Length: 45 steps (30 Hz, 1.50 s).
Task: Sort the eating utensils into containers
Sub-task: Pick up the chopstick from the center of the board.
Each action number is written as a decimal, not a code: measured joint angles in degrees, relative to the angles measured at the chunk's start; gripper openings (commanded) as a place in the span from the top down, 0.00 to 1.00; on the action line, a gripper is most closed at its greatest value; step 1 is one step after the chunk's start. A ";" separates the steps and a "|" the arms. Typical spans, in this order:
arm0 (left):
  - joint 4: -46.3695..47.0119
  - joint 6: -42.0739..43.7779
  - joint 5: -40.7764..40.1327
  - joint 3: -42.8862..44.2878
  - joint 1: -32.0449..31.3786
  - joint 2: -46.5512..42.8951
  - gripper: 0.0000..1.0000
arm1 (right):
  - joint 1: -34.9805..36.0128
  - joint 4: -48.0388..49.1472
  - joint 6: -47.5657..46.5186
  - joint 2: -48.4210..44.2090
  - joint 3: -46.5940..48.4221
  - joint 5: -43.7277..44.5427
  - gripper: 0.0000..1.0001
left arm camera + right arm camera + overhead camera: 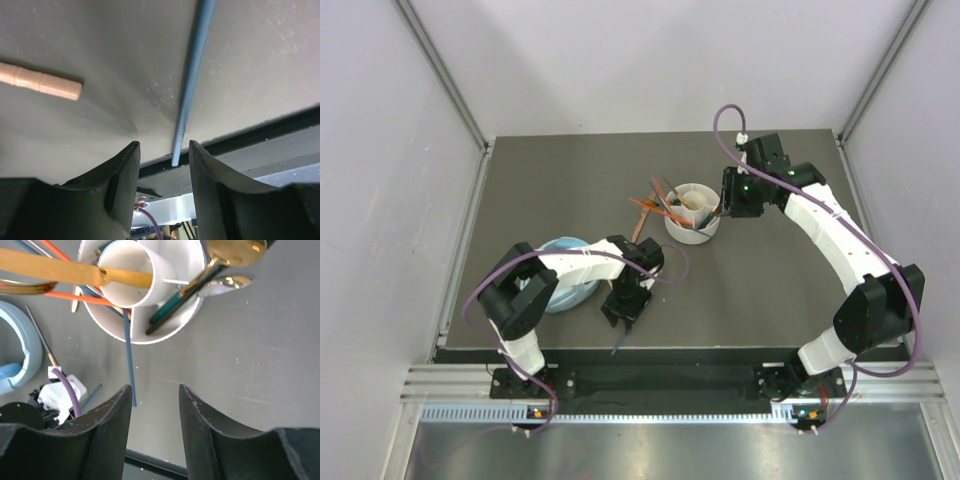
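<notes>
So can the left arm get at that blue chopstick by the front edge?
Probably yes: the left gripper stands open astride the blue chopstick, nothing between. It lies flat on the table, so the pinch may slip.

White round holder [691, 236] stood upright on the table, right of centre, nearer the far edge. It was divided around a central tube [125, 292]. A gold spoon [235, 251], a silver spoon [226, 285] and a teal-handled piece [167, 310] leaned out of one outer compartment. A flat gold handle [50, 267] lay across the tube's mouth. Orange chopsticks [75, 297] stuck out on the holder's left side. One teal chopstick [130, 365] stuck out over the holder's rim above the table. A second teal chopstick [192, 75] lay flat, its tip past the table's near edge.
</notes>
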 measured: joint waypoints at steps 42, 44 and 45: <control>0.61 3.08 -0.83 7.91 -2.29 7.58 1.00 | -3.69 -0.04 -1.95 -1.03 -2.36 -3.23 0.57; 0.85 3.30 -0.57 9.31 -2.43 7.63 1.00 | -3.82 0.00 -1.99 -1.03 -2.40 -3.23 0.57; 1.03 3.32 -0.57 10.60 -2.49 7.63 1.00 | -3.85 0.02 -1.99 -1.03 -2.43 -3.21 0.57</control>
